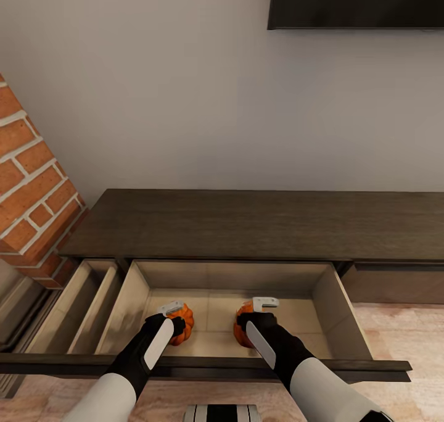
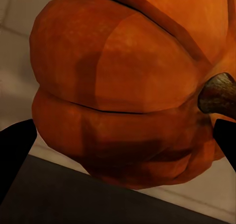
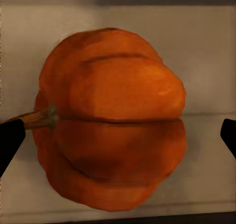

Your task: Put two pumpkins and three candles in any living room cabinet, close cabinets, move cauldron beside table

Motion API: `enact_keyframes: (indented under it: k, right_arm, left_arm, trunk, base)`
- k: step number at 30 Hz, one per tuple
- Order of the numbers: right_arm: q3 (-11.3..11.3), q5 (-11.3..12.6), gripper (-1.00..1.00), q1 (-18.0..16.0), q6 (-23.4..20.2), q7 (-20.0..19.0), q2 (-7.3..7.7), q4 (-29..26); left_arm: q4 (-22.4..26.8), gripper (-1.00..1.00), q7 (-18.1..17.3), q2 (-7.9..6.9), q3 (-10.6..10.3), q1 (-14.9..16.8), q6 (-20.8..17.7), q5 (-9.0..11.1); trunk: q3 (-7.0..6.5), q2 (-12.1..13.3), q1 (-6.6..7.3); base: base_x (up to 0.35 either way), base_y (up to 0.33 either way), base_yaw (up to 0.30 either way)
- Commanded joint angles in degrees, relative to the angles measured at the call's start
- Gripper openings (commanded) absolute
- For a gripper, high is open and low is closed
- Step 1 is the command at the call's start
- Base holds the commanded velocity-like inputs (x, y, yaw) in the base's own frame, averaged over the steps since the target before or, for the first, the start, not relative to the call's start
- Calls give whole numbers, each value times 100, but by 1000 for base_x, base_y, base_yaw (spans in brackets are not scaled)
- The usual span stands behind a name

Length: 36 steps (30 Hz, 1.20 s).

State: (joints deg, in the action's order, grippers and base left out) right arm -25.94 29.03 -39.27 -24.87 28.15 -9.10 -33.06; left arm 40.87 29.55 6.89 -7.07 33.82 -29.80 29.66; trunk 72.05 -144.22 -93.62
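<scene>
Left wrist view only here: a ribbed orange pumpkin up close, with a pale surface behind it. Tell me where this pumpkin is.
Observer: On the head view, your ribbed orange pumpkin is inside the wide open drawer of the long dark-brown wooden cabinet, at the left gripper.
Operator: Report the other pumpkin.
Observer: The second orange pumpkin is in the same drawer, between the right gripper's spread fingers, with a gap to one finger.
Operator: Give me the other drawers.
Observer: A narrower drawer to its left, by the red brick column, also stands open.
</scene>
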Motion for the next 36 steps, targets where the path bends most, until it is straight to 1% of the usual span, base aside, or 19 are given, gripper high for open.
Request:
enact_keyframes:
  k: [1,2,3,16,26,36]
  right_arm:
    - [-34,50,100,-4,-18,40,5,-8]
    - [-34,50,100,-3,-18,34,5,-8]
    - [-34,50,100,-3,-18,25,5,-8]
    - [-34,50,100,-3,-18,15,5,-8]
    - [-34,50,100,-2,-15,12,5,-8]
    - [-34,50,100,-3,-10,14,5,-8]
  left_arm:
    - [9,-100,60,-4,-22,2,-9,60]
    - [9,-100,60,-4,-22,2,-9,68]
    - [9,100,60,-5,-22,3,-9,76]
    - [11,100,60,-12,-22,4,-17,102]
    - [69,100,25,-32,21,5,-71,103]
    - [86,100,25,-30,23,10,-96,110]
  trunk:
    - [5,-2,1]
    - [5,-2,1]
    - [5,-2,1]
    - [5,-2,1]
    - [-217,11,27]
    - [-438,25,53]
  base:
    - [0,0,0]
    - [0,0,0]
    - [0,0,0]
    - [0,0,0]
    - [0,0,0]
    - [-18,0,0]
